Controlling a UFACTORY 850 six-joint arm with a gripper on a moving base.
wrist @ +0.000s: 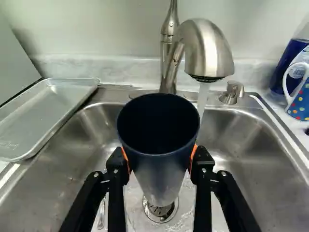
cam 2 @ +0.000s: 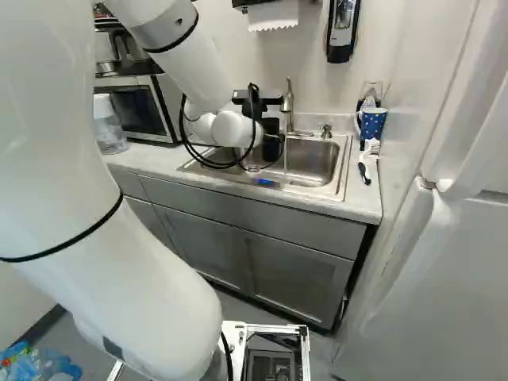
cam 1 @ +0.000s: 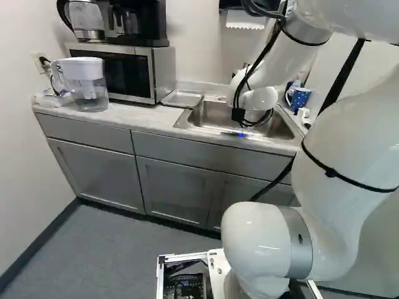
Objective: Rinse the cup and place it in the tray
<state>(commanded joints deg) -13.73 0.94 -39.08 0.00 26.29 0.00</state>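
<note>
And here's the cup (wrist: 163, 169), dark blue at the mouth and paler lower down, pinched between the orange pads (wrist: 194, 154) of the gripper (cam 2: 271, 148), one finger on each side! It's over the sink (cam 2: 317, 164), mouth up and leaning, with the drain (wrist: 161, 211) showing just past its base.

Water (wrist: 203, 94) is running! It pours from the faucet (wrist: 208, 50) and drops right beside the cup's rim, then behind it. Over in the right base view, the faucet stands just above the middle, and the arm (cam 2: 194, 71) reaches in from the upper left.

The tray (wrist: 48, 113) lies flat on the counter (cam 1: 140, 116) beside the sink, up in the middle of the left base view, with the microwave (cam 1: 163, 71) to its left and the pitcher (cam 1: 91, 87) at the upper left. At the upper right of the right base view, a spotted mug (cam 2: 371, 124) stands near the sink's corner, a brush (cam 2: 365, 168) lying just in front of it.
</note>
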